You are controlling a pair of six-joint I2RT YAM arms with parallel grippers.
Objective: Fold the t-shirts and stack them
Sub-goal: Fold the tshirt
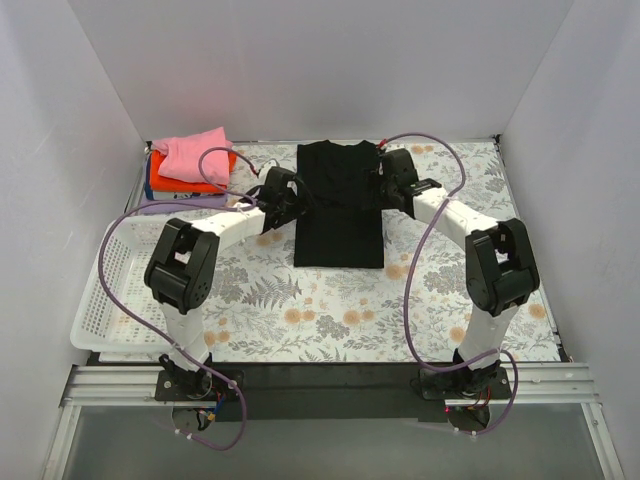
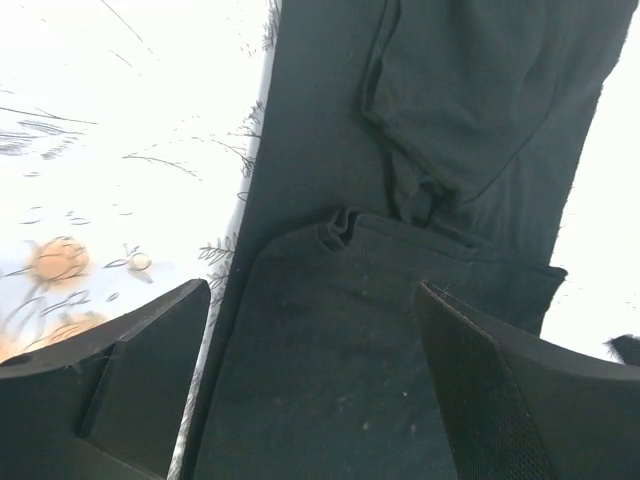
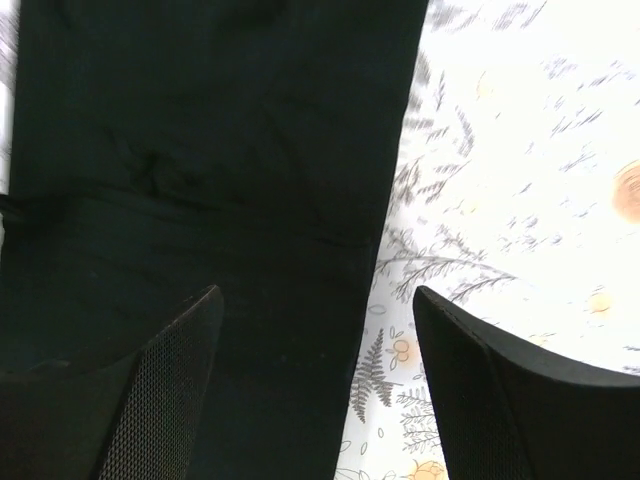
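A: Surface?
B: Grey floral tablecloth [image 1: 300, 310], white walls.
A: Jaws?
B: Left gripper [image 2: 310, 380] is spread wide over the left edge of the black tee [image 1: 340, 225]. Right gripper [image 3: 315, 390] is spread wide over its right edge. The tee lies mid-table as a long strip.
A: Around it?
B: Pink tee [image 1: 192, 155] on orange tee [image 1: 185, 182], back-left. Basket [image 1: 110, 290] at left. Arms reach forward, elbows up, wrists angled inward.

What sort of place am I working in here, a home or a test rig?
Most likely a lab test booth: plain white walls box in the flower-patterned tablecloth, a metal mounting rail runs along its near edge, and a black t-shirt is laid out near a stack of folded ones.
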